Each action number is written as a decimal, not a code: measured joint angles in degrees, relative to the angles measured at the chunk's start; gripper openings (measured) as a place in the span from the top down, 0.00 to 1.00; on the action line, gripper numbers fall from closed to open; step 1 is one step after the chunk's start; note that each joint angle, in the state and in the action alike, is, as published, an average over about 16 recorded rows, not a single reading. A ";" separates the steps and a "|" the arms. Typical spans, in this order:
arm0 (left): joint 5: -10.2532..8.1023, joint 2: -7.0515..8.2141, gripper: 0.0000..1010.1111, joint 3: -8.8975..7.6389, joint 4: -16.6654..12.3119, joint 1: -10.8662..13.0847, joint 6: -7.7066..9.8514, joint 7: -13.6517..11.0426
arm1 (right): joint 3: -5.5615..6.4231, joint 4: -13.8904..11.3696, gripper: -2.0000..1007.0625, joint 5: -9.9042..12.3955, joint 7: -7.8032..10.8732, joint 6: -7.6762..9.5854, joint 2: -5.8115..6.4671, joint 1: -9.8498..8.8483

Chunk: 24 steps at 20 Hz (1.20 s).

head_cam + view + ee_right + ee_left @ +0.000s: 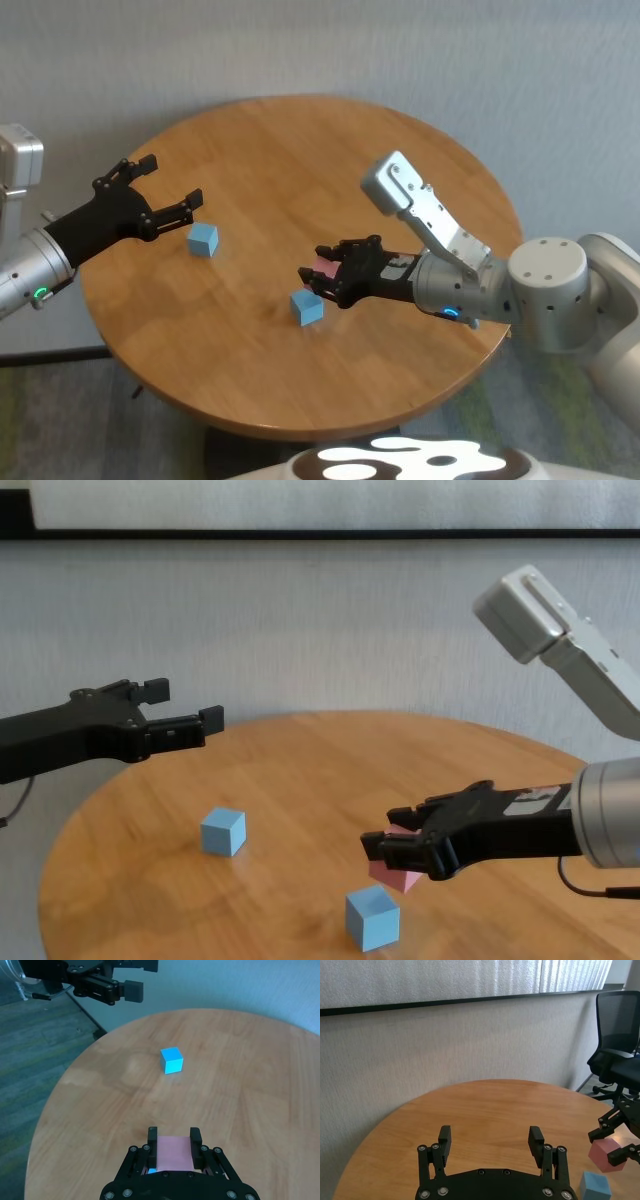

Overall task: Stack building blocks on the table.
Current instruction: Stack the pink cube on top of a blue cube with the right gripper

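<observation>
Above the table [270, 380], right fingers [312, 276] clench the pink cube [327, 266] (left fingers [172, 187] spread).

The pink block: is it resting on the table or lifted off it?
Lifted. The right gripper holds the pink block in its jaws above the table, near a blue block.

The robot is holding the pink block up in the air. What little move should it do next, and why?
Probably shift it a little sideways, over the near blue block. The right gripper is shut on the pink block, which hangs just above the near blue block and slightly off to one side, so a small nudge into line first would help. The left gripper hovers open near the other blue block.
</observation>
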 joint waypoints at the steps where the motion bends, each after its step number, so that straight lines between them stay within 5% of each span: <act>1: 0.00 0.00 0.01 0.00 0.00 0.00 0.00 0.00 | -0.18 -0.01 0.65 -0.14 0.01 0.23 -0.13 0.04; 24: 0.00 0.00 0.01 0.00 0.00 0.00 0.00 0.00 | -1.54 2.72 0.65 -1.64 0.80 1.33 -2.47 1.21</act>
